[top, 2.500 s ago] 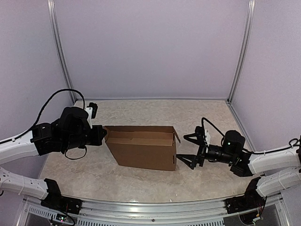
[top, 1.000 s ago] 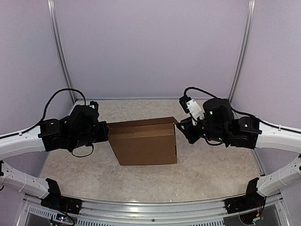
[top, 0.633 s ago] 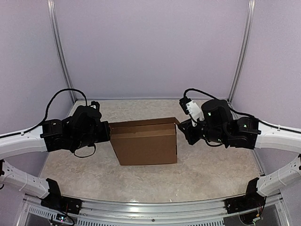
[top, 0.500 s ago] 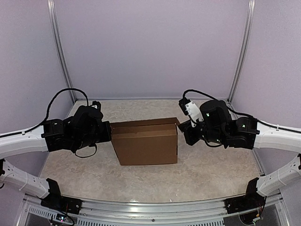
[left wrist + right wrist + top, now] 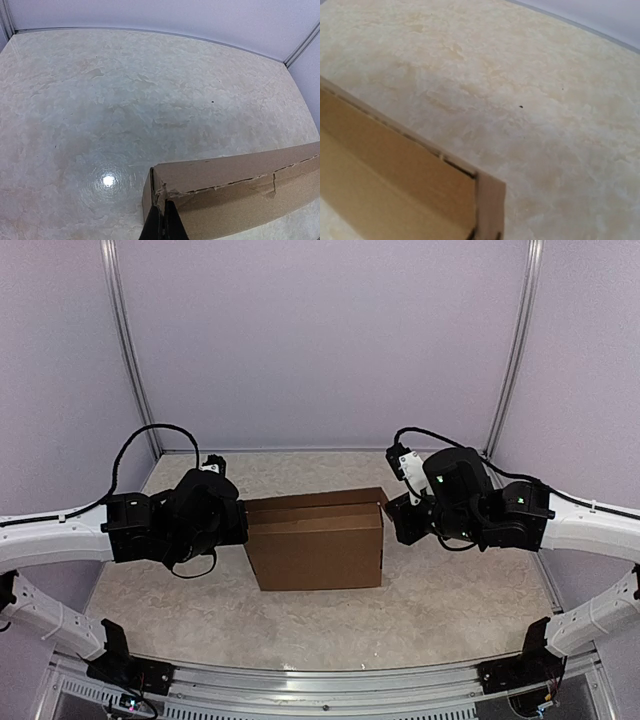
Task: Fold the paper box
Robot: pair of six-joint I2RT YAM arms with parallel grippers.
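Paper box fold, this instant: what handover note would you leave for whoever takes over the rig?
Left gripper: shut, apparently pinching the left end corner of the paper box.
Right gripper: shut at the box's right end. It is hidden under its wrist, so a grip cannot be confirmed.
Box: stands on the table between the two arms.
Done: formed into a rectangular shape, top still open.
Left: close the top, then release.
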